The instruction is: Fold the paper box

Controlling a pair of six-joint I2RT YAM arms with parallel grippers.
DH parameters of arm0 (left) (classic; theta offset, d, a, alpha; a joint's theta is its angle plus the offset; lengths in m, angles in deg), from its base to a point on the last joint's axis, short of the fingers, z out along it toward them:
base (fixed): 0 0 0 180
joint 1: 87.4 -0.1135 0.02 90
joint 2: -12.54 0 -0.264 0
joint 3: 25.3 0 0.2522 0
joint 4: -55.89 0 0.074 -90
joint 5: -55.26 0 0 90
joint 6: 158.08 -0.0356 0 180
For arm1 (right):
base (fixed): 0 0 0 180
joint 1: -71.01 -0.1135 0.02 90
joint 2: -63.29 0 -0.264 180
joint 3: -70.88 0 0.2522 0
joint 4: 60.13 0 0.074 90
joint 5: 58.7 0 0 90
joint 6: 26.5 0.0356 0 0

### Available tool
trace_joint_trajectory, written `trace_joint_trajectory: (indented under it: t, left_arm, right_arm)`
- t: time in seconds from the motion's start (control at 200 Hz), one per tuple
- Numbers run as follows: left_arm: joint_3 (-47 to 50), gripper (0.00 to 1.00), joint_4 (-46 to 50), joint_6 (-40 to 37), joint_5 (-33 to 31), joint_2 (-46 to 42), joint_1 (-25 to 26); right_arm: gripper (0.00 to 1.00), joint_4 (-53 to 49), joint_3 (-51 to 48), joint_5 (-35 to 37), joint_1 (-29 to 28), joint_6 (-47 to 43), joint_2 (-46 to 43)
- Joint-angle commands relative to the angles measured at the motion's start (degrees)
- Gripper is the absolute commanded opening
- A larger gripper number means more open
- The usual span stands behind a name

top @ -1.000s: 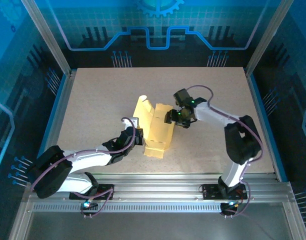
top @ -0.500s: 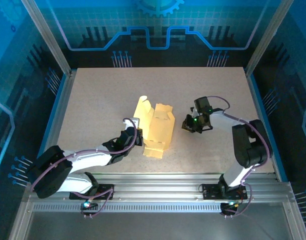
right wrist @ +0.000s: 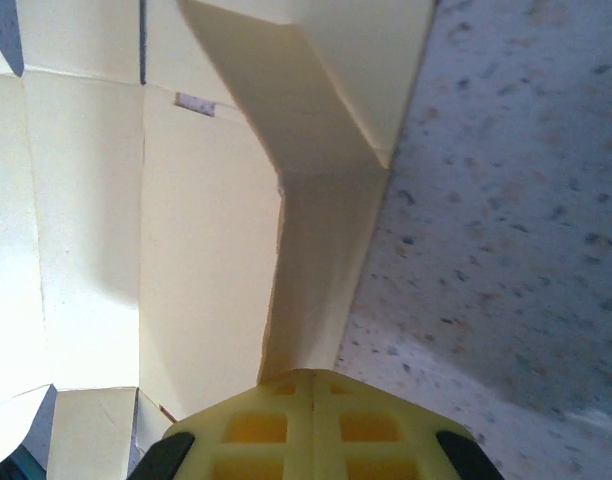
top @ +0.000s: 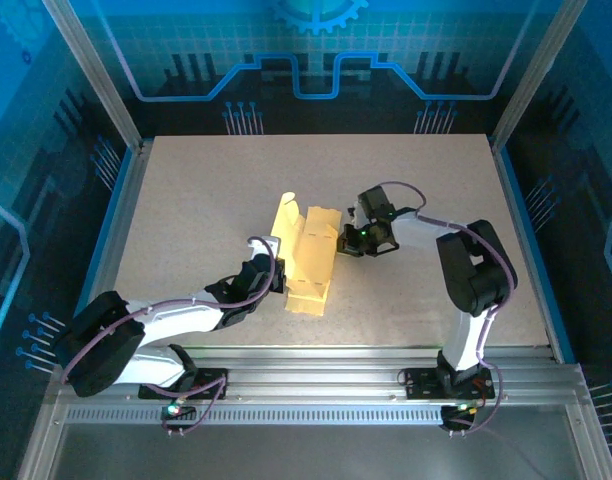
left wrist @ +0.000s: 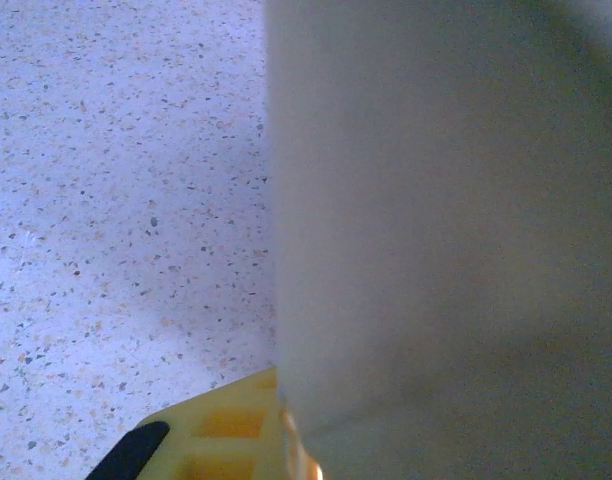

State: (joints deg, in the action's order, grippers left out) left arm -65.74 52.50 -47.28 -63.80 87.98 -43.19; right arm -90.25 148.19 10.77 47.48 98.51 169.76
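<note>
Left pincer [top: 276, 279] is nearest, butted against the near-left side of the paper box [top: 311, 262]. In the left wrist view one yellow pad [left wrist: 231, 442] sits at the foot of the box's blurred wall, which hides the rest, so I can't tell if that pincer is gaping or clamped on card. The box sits between the two pincers, half-formed, its near end low on the worktop [top: 186, 200], with flaps [top: 286, 215] standing at the far end. Right pincer [top: 344, 243] is on the box's far-right side. In the right wrist view its pads [right wrist: 271, 405] are pressed together with nothing seen between them, tips right at a fold line of an inner panel. Risks, my read: (1) closed tips pushing thin card with no backing could put the crease off the score line or buckle the wall. (2) If the left side isn't actually gripping, a push from the right would slide the whole box toward the left pincer instead of folding it. (3) The flaps beyond the left pincer are unsupported, so they could spring open or get trapped under a wall. (4) The left camera is blinded by card, so there's no close check on that side. Counts: 1 paper box, 2 pincers, 1 worktop, at least 2 upright flaps.
</note>
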Motion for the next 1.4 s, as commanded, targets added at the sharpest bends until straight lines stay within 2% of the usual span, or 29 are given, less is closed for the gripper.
trace_joint_trajectory:
  t: [0.0, 0.07, 0.19, 0.25, 0.48, 0.74, 0.825, 0.915, 1.066, 1.191, 1.306, 1.396]
  left_arm:
    - [-2.05, 0.13, 1.31, -1.28, 1.66, 0.07, 0.51]
    - [-2.11, 0.12, 1.60, -1.35, 1.55, -0.08, 0.47]
    - [-2.24, 0.12, 2.03, -2.07, 1.47, -0.20, 0.49]
    - [-2.44, 0.12, 2.26, -2.34, 1.43, 0.10, 0.44]
    - [-2.77, 0.11, 2.73, -2.43, 1.89, 0.85, 0.44]
    - [-4.02, 0.10, 2.29, -4.56, 2.30, 2.51, 0.23]
    - [-4.95, 0.10, 1.81, -7.48, 4.84, 3.83, -0.30]
    - [-5.60, 0.09, 1.46, -12.81, 10.20, 4.32, -1.23]
    - [-7.99, 0.09, 3.77, -17.62, 19.74, 5.50, -6.33]
    - [-9.70, 0.08, 5.86, -21.02, 22.36, 5.93, -9.31]
    - [-10.93, 0.03, 6.88, -23.72, 21.93, 6.53, -10.01]
    - [-11.42, 0.03, 6.43, -24.31, 22.16, 7.13, -10.20]
  right_arm:
    - [0.06, -2.03, 1.66, 1.91, -1.07, -2.19, 1.48]
    - [0.09, -2.89, 1.83, 3.42, -0.90, -3.34, 0.98]
    - [0.27, -4.08, 3.03, 5.97, -0.66, -6.33, 0.57]
    - [0.31, -3.94, 4.17, 6.22, -0.69, -7.76, 1.62]
    - [0.32, -5.78, 10.18, 8.68, -0.55, -11.23, 6.16]
    - [0.24, -8.34, 12.05, 9.50, -2.65, -12.60, 7.52]
    - [0.23, -7.93, 10.77, 10.30, -2.38, -12.19, 6.08]
    - [0.23, -6.51, 8.37, 9.98, -0.91, -12.20, 3.36]
    - [0.26, -5.57, 4.92, 7.54, 2.00, -14.82, 0.10]
    - [0.28, -4.18, 1.78, 6.88, 4.04, -17.25, -3.25]
    - [0.31, -2.98, -0.12, 5.81, 5.28, -19.28, -5.37]
    - [0.33, -2.80, -0.53, 5.70, 5.47, -20.84, -6.07]
